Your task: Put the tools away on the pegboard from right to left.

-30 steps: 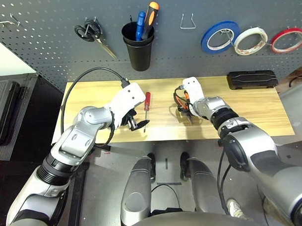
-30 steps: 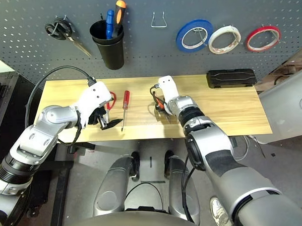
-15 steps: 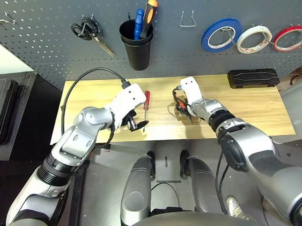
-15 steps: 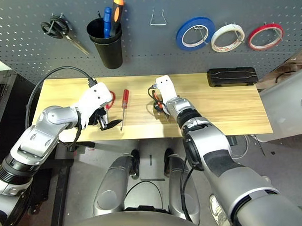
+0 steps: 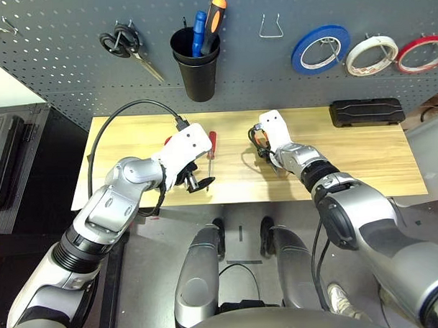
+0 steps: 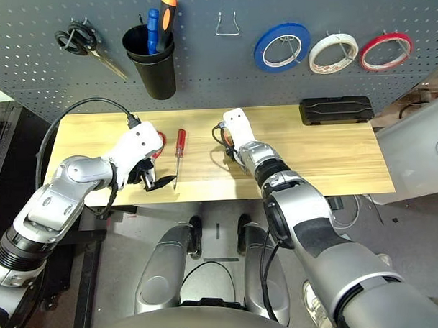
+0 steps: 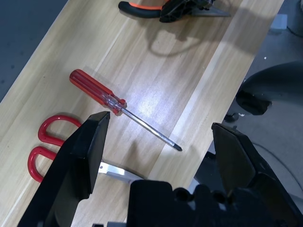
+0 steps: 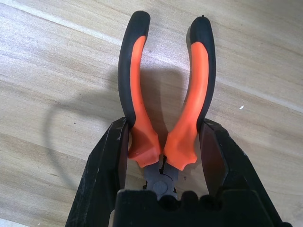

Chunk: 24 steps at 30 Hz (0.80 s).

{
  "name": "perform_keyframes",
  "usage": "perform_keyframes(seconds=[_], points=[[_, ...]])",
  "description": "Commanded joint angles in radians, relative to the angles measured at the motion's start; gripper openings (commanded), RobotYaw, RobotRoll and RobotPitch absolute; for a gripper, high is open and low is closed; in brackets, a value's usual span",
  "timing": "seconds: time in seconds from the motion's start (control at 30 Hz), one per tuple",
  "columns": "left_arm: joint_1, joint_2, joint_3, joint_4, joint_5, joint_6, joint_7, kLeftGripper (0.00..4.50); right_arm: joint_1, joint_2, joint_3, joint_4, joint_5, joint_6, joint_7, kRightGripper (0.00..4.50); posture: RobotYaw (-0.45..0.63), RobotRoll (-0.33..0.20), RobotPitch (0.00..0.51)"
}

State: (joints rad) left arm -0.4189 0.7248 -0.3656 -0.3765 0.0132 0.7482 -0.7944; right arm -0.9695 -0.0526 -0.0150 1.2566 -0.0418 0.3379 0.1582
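The right gripper (image 8: 163,156) is clamped on the pliers (image 8: 163,94), one black finger pressed against the outside of each orange-and-black handle near the pivot, with the handle ends spreading away over the wooden table (image 5: 363,155). The left gripper (image 7: 161,156) stands wide apart and holds nothing, hanging over the screwdriver (image 7: 118,106), whose clear red handle and thin shaft lie flat on the wood. The red handles of the scissors (image 7: 45,142) lie just beside it, partly hidden behind one finger.

On the pegboard (image 5: 57,62) the white tape roll (image 5: 371,56) hangs on a hook between a blue tape roll (image 5: 320,49) and a red tape roll (image 5: 421,53). A bare wire hook (image 5: 271,27) sits left of them, then a black cup (image 5: 198,67) and black scissors (image 5: 128,48). A black case (image 5: 366,113) lies at the table's back edge. No writing or brand can be read on any of these.
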Motion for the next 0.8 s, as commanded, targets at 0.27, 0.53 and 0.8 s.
perform_keyframes(seconds=[0.27,0.53,0.8], points=[[0.117,-0.059,0.144,-0.061,-0.121,-0.118,-0.004,4.5,0.279,-0.16,0.069,-0.53,0.0,-0.063,0.271,2.35,0.29,0.0,0.308],[0.162,-0.159,0.303,-0.132,-0.309,-0.208,-0.002,4.5,0.575,-0.281,0.034,-1.051,0.061,-0.062,0.341,2.35,0.27,0.0,0.287],[0.129,-0.209,0.413,-0.188,-0.45,-0.187,0.049,4.5,0.657,-0.296,0.003,-1.258,0.142,-0.052,0.364,2.35,0.26,0.0,0.267]])
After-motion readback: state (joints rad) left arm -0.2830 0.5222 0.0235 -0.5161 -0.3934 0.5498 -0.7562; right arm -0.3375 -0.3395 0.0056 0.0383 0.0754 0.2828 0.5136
